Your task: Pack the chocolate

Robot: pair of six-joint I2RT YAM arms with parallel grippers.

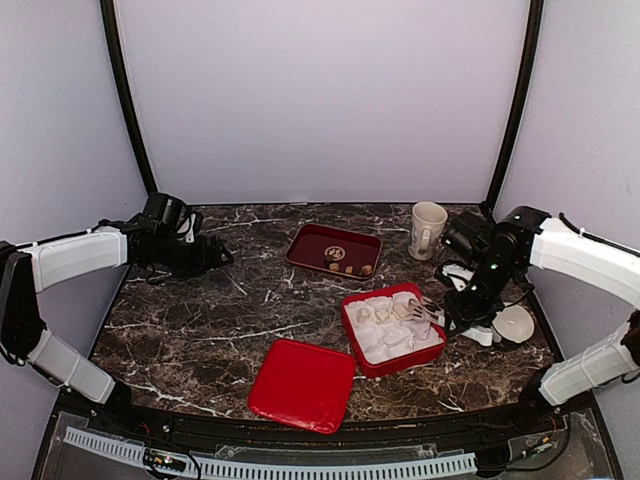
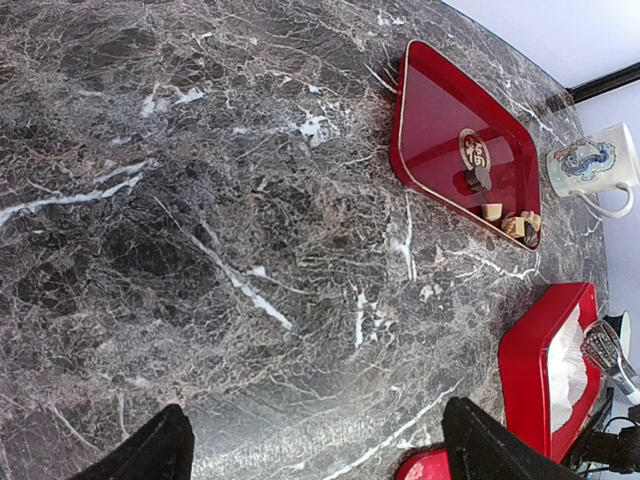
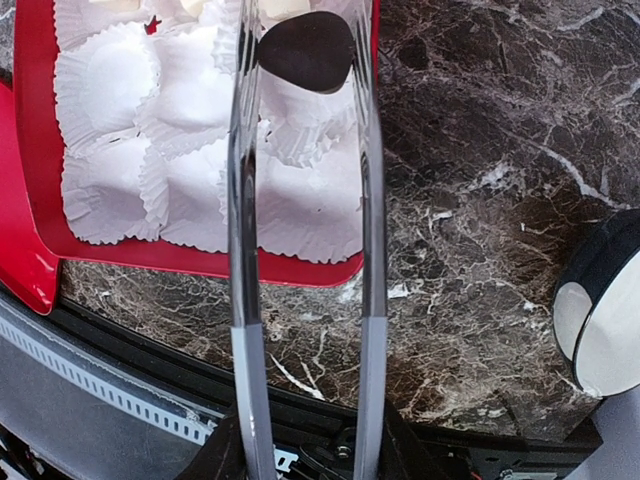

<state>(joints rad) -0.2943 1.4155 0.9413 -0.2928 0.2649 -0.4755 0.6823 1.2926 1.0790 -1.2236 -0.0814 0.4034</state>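
The right tool [image 1: 462, 300] is closed on a pair of metal tongs [image 3: 240, 250], and the tong tips pinch one dark chocolate [image 3: 305, 50] at the top of the right wrist view. That piece hangs over the red box [image 1: 350, 330], right of centre in the overhead view, above the white paper cups [image 3: 110, 75] that fill the box. More chocolates [image 1: 345, 268], tan and dark, lie in the lower right corner of the shallow red tray [image 1: 310, 245] further up the frame. The left tool [image 1: 205, 255] is spread wide and holds nothing, above bare counter [image 1: 200, 330] at the left. The red lid [image 1: 300, 385] lies flat on the counter at bottom centre, and a mug [image 1: 428, 230] stands to the right of the tray.

The held piece looks small, light and smoothly rounded, so it would likely slide between thin metal tips if the squeeze slackens. Too much pressure would probably dent or crack it. The safest hold is across its widest part, as it appears to be gripped here. The cups look flimsy and could tip or shift if nudged.
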